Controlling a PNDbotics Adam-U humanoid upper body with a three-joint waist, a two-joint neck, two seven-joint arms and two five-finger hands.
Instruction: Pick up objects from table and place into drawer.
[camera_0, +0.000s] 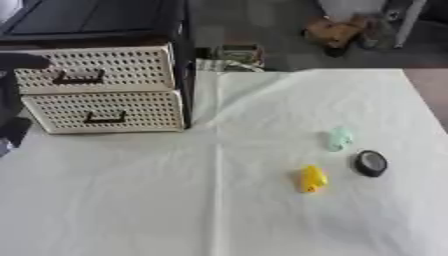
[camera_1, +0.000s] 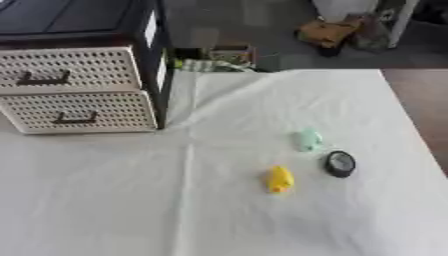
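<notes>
two drawers (camera_0: 96, 92) sit shut; left hand (camera_0: 19, 62) shows dark by the upper handle (camera_0: 77, 77), whether it grips it i cannot tell; open a drawer fully first; yellow (camera_0: 311, 179), green (camera_0: 339, 138), round black (camera_0: 371, 163) objects wait well right of the drawers on the bench (camera_0: 131, 200).

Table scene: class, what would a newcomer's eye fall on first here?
Probably the yellow object, bright on the white cloth, right of centre, with a pale green object and a black round object close by. Then the two-drawer unit at the far left, both drawers shut.
</notes>
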